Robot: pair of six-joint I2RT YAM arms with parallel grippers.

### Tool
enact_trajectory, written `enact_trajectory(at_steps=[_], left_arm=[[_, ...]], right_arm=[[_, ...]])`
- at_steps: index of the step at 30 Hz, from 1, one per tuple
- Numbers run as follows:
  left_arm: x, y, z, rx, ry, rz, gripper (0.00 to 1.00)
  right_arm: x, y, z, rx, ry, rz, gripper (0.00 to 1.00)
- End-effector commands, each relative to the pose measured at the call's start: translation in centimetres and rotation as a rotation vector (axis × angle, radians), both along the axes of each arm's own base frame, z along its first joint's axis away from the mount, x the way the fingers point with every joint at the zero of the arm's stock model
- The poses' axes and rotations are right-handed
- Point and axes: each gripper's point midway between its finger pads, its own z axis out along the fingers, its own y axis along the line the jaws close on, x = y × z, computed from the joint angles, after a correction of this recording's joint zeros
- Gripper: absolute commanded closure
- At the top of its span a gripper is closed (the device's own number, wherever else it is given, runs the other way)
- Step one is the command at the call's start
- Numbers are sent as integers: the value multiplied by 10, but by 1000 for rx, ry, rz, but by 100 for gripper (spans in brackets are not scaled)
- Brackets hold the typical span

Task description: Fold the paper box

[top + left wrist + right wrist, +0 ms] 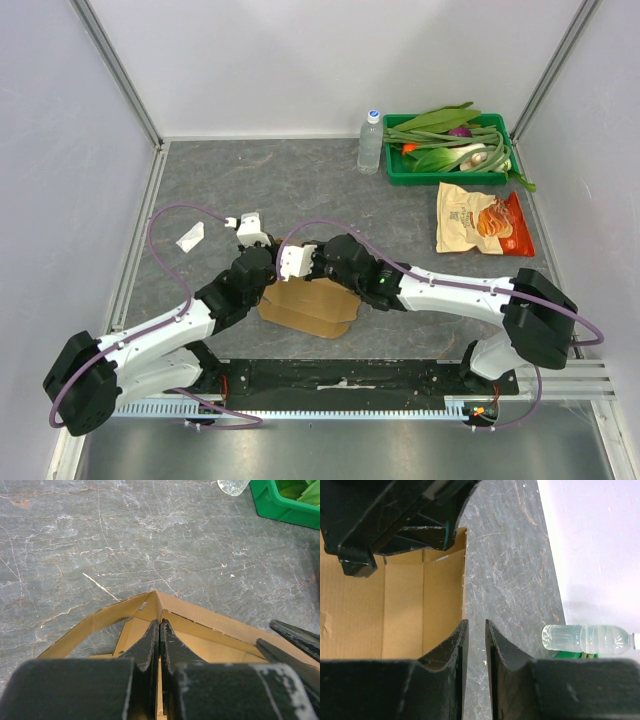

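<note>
The paper box (312, 308) lies on the counter (300, 180) just ahead of the arm bases, under the two wrists that meet above it. It is part-formed. The left wrist view shows two brown walls standing up and meeting in a creased corner, with a flat panel inside them.

The left gripper (159, 626) is pressed together on that corner. A sliver of cardboard shows between its fingers, so it is pinching the upright wall at the crease.

The right gripper (476, 626) sits at the box's outer edge with its jaws a narrow slot apart. Only grey counter shows through the slot, and the cardboard's edge runs down to the tip of one finger rather than between the two. From its own camera it holds nothing.

The step in hand looks like raising and squaring the side walls, with the left arm anchoring one corner while the right comes in for the neighbouring panel.

The next move seems to call for the right gripper to shift sideways onto the cardboard edge, so that the panel sits between its fingers before they pinch. It can then swing the panel up along its crease while the left keeps the corner from sliding. The two wrists are close together, so there is little room.

The water bottle (370, 142), the green crate (400, 175) and the snack bag (482, 220) stand well apart, at the far right.
</note>
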Motion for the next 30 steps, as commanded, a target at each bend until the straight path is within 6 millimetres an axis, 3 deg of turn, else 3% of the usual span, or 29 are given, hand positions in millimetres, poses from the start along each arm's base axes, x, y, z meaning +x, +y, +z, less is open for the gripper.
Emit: enact_trajectory(at_steps=[1, 5, 8, 19, 24, 30], left_arm=[[4, -5, 17, -68, -49, 8, 98], [3, -5, 17, -64, -51, 6, 98], [3, -5, 19, -62, -55, 5, 98], [3, 0, 17, -43, -48, 20, 98], [4, -2, 21, -54, -52, 18, 98], [4, -3, 24, -63, -52, 16, 98]], right_arm=[[4, 11, 7, 8, -42, 30, 67], [5, 13, 5, 25, -17, 11, 63], [2, 12, 17, 92, -24, 6, 50], [-8, 9, 43, 229, 35, 2, 43], [-6, 9, 17, 160, 55, -4, 46], [2, 7, 1, 116, 46, -32, 49]])
